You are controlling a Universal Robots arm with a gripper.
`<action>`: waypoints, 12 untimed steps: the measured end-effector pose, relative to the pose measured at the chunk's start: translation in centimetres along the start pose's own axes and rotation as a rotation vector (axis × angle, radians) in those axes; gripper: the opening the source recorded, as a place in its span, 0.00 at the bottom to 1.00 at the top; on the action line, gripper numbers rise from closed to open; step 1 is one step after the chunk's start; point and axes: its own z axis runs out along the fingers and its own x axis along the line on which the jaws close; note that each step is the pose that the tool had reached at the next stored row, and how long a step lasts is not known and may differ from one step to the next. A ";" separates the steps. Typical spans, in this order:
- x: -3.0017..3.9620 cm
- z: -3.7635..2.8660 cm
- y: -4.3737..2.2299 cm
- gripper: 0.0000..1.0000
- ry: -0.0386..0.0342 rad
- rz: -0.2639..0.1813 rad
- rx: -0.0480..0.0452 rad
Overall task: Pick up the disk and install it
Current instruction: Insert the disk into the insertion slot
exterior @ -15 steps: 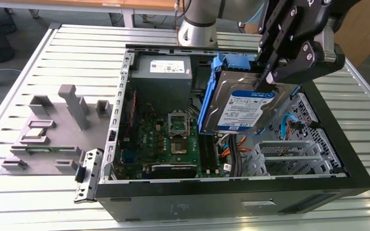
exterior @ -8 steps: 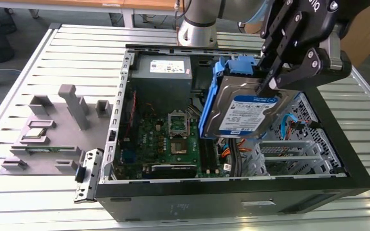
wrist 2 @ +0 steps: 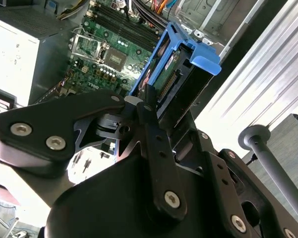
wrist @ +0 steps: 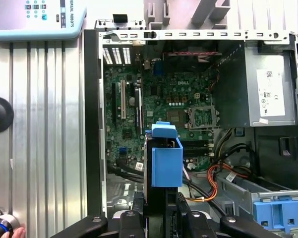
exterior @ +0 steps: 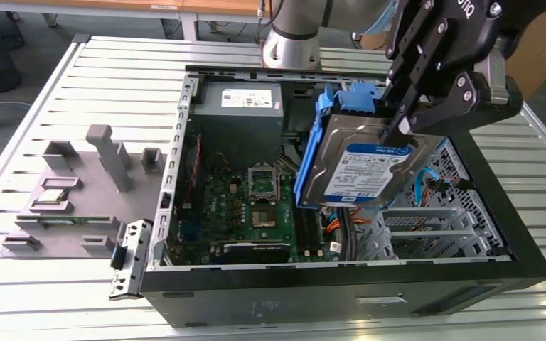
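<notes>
Two fingers (exterior: 401,114) tight on the disk (exterior: 368,170), above the open computer case (exterior: 349,302).

Open computer case (exterior: 349,298) on slatted table (exterior: 111,71); motherboard (exterior: 244,209), grey power supply (exterior: 239,117) inside.

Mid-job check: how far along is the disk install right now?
Done: the disk is picked up, clear of any surface. In hand: the gripper is shut on its upper edge, holding it tilted above the open computer case. Left: it is not yet seated anywhere inside the case.
</notes>
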 end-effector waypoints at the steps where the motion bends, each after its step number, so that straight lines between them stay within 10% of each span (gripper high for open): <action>1: 0.00 0.01 -0.02 0.35 0.0003 0.000 0.0001; 12: -0.19 -0.13 -3.47 0.35 0.0030 0.001 -0.0085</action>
